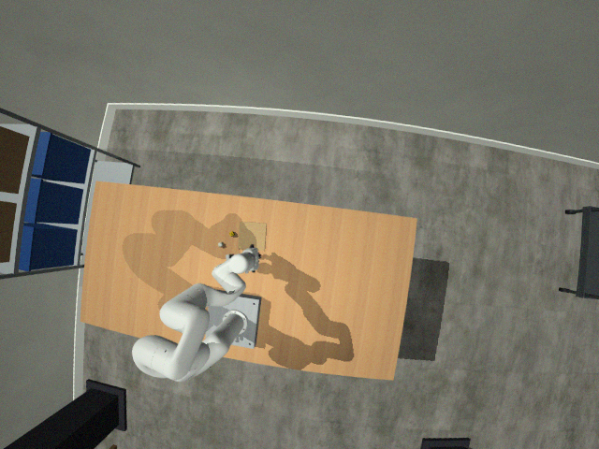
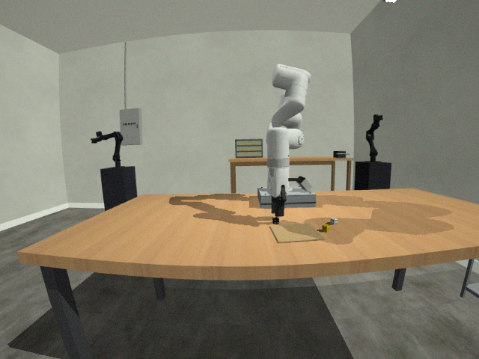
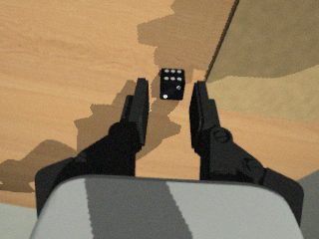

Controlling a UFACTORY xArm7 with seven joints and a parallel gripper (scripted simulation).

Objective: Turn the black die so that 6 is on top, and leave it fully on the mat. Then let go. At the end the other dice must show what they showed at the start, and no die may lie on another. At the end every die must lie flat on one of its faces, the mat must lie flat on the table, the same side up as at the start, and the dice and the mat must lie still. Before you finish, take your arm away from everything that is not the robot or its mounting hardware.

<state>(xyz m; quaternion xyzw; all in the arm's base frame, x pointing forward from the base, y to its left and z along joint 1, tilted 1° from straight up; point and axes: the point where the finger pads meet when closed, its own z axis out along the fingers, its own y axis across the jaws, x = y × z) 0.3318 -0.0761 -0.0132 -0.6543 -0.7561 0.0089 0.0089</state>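
Observation:
The black die point(image 3: 171, 84) point(image 2: 275, 221) lies flat on the bare wooden table point(image 2: 154, 239), just off the far edge of the tan mat point(image 3: 279, 50) point(image 2: 298, 233) point(image 1: 258, 232), by its far-left corner. In the wrist view its upper face shows two white pips and one side six. My gripper point(image 3: 169, 94) point(image 2: 278, 213) point(image 1: 254, 252) hangs straight over the die with its fingers partly apart, one on each side and a little above it, holding nothing. A yellow die point(image 2: 325, 227) point(image 1: 233, 234) sits beside the mat's right edge, and a pale grey die point(image 2: 333, 221) point(image 1: 221, 244) lies a little beyond it.
The arm's grey base plate point(image 2: 301, 199) point(image 1: 249, 321) stands on the table behind the mat. Side tables, shelves and other black arms stand off the table, far away.

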